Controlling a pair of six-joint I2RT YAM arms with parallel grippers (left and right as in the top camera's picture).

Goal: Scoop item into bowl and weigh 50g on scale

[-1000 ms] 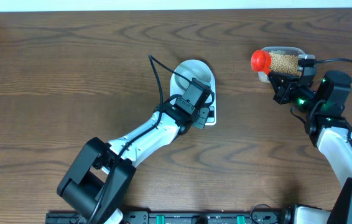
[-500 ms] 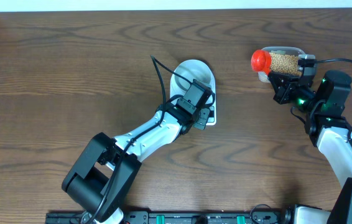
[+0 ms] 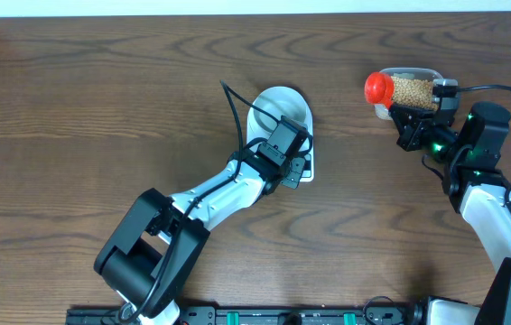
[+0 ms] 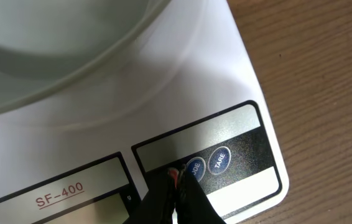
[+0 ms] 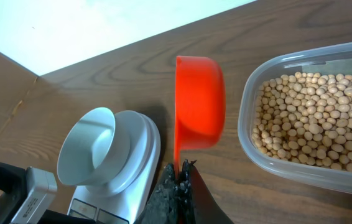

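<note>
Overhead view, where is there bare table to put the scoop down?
Bare wood lies everywhere left of the scale, and in the gap between scale and tub. Crowded: the scoop hangs beside the tub, and the left gripper sits at the scale's buttons.

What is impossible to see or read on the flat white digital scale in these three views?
Left wrist: the shut left gripper hides part of the round blue button beside TARE on the flat white digital scale; only "ODE" of its label is readable. The grey display shows no legible digits.
Overhead: that gripper and its arm cover the display.
Right wrist: the bottom edge cuts off the display.
</note>
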